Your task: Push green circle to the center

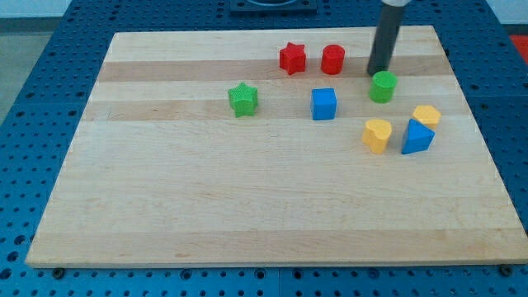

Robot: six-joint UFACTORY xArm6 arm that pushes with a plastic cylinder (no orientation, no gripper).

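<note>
The green circle (pixel 383 87) sits on the wooden board (pixel 247 198) toward the view's upper right. My tip (pixel 377 73) is just above it in the view, at its upper left edge, very close or touching. The dark rod rises from there to the view's top. The green circle lies right of the blue cube (pixel 324 104) and right and below the red cylinder (pixel 332 59).
A red star (pixel 292 58) lies left of the red cylinder. A green star (pixel 242 99) lies left of centre. A yellow heart (pixel 377 135), a blue triangle (pixel 417 137) and a yellow hexagon (pixel 426 115) cluster below the green circle.
</note>
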